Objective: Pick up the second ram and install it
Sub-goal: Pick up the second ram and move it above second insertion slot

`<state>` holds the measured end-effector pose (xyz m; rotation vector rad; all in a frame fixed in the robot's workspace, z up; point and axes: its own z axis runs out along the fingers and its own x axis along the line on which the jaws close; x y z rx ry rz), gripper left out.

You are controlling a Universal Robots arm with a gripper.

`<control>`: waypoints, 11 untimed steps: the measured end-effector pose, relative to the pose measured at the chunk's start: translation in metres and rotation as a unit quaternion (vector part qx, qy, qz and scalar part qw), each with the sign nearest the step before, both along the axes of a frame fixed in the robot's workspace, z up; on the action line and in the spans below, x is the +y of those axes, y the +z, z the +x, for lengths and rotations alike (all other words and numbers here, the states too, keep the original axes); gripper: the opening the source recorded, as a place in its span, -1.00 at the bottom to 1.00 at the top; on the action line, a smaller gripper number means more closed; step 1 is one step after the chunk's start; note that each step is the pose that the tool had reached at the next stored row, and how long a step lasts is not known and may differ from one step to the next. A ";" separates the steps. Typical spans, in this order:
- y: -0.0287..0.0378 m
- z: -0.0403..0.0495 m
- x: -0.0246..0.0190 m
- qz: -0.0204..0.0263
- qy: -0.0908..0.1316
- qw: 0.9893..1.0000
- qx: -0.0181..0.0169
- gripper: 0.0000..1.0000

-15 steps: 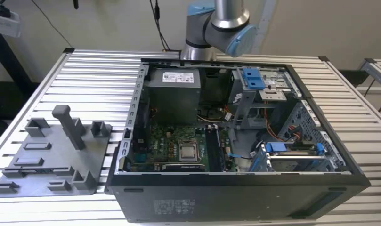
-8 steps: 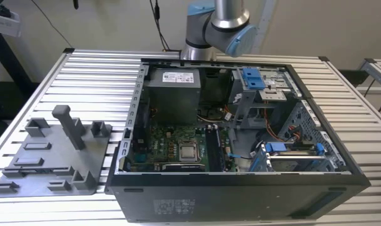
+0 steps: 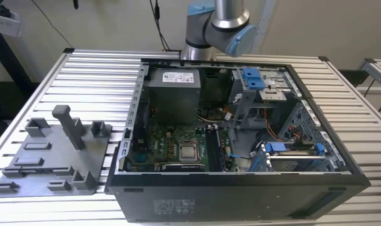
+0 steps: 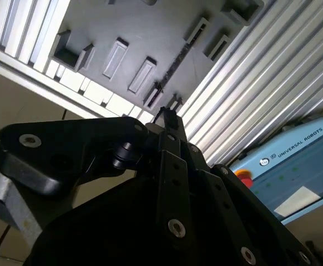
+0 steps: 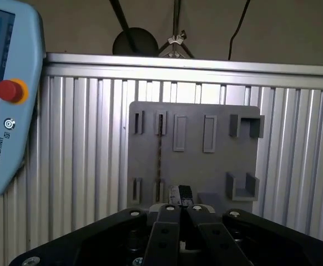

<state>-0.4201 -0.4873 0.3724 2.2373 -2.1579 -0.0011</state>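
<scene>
Your ram stands on its long edge in the grey tray, each end caught in a narrow slotted post. I judge this is so that its upper edge is free to be pinched from above. The gripper hangs over the tray with its tips drawn together and nothing between them, close in line with one end of the ram but not touching it. The second wrist view shows the same: the gripper is above the tray and the ram is apart from it. In the exterior view the tray lies at about nine o'clock from the case, probably to keep the carry short. The case lies open on its side, so the green board faces up. The arm rises at twelve o'clock behind the case. Count one ram, one tray, one case and one pendant with one red button. On the tray there are four narrow slotted posts in two pairs, one pair holding the ram and the other bare. It also has two flat rectangular recesses and two U-shaped brackets.
</scene>
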 end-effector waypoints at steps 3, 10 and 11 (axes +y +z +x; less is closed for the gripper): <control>0.0000 0.0000 0.0000 0.000 0.000 1.000 0.000 -0.76; 0.0000 0.0000 0.0000 0.000 0.000 1.000 0.000 -0.29; 0.0000 0.0000 0.0000 0.000 0.000 1.000 0.000 -0.16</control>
